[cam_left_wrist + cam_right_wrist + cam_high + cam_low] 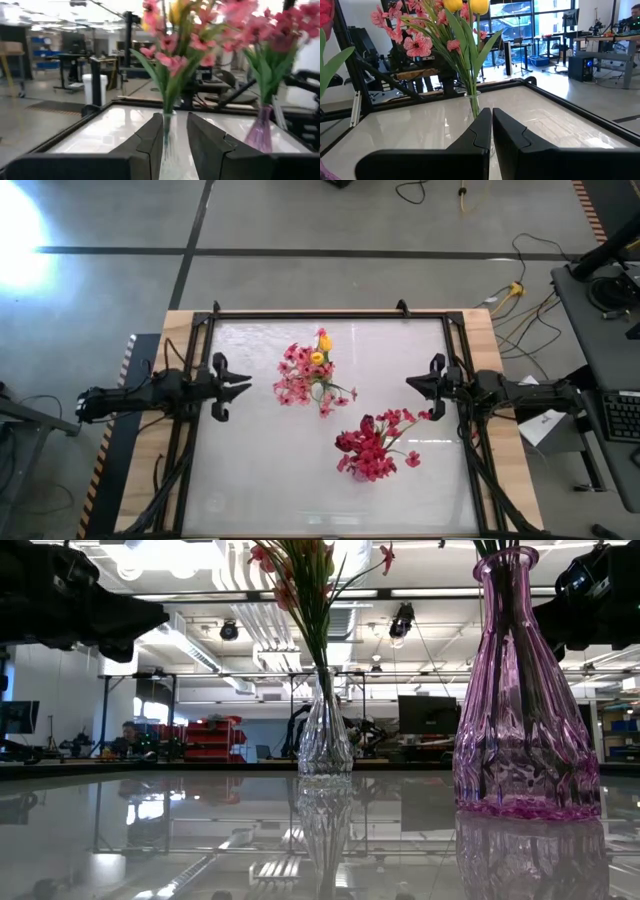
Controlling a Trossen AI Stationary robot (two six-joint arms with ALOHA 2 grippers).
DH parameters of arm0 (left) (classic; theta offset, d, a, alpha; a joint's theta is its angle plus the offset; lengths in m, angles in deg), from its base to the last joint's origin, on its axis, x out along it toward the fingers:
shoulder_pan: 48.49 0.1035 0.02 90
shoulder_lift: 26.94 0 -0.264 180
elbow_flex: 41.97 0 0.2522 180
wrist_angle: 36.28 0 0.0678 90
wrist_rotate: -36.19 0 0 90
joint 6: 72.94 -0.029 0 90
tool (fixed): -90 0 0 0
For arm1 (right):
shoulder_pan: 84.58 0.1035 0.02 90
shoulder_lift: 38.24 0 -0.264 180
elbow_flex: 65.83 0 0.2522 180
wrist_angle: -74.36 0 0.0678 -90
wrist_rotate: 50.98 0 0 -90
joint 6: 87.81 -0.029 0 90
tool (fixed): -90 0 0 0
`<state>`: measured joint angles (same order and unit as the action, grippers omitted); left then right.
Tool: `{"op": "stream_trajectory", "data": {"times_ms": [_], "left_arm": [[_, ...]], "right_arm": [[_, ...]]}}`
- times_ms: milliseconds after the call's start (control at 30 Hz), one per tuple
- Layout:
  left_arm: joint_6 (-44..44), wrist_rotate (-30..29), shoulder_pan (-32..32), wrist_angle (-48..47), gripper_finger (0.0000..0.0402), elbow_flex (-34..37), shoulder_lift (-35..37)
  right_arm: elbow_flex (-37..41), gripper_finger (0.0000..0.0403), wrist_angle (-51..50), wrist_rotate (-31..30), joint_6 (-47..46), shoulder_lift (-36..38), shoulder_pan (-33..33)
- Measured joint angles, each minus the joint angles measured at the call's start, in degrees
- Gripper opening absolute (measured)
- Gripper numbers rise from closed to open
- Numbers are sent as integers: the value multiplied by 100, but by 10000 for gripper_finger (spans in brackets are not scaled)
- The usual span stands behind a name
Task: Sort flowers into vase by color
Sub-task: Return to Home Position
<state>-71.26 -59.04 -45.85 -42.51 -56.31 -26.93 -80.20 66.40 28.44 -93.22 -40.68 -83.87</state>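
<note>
A clear glass vase stands on its base mid-table and holds pink blossom sprays and yellow tulips. Nearer the table's near edge, to its right, a purple glass vase stands upright with red blossoms and dark red buds. My left gripper hovers left of the clear vase, open by a narrow gap and pointing at it. My right gripper hovers to the right of that vase, shut and empty, also pointing at it.
A black frame runs round the glossy white table top. Bare table lies between each gripper and the vases, and along the near-left part. A desk with a keyboard stands off the table's right side. Beyond the far edge lies a workshop room.
</note>
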Motion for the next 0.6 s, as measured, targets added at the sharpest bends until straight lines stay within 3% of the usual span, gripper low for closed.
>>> {"op": "stream_trajectory", "data": {"times_ms": [133,300,600], "left_arm": [[115,-160,0,283,75,0,-9],[500,-158,0,-359,75,0,-85],[1000,438,0,-612,75,2,-4]], "right_arm": [[0,9,-4,1,-1,-4,-1],[0,9,-2,1,0,-9,0],[0,9,-2,1,-4,-20,1]]}}
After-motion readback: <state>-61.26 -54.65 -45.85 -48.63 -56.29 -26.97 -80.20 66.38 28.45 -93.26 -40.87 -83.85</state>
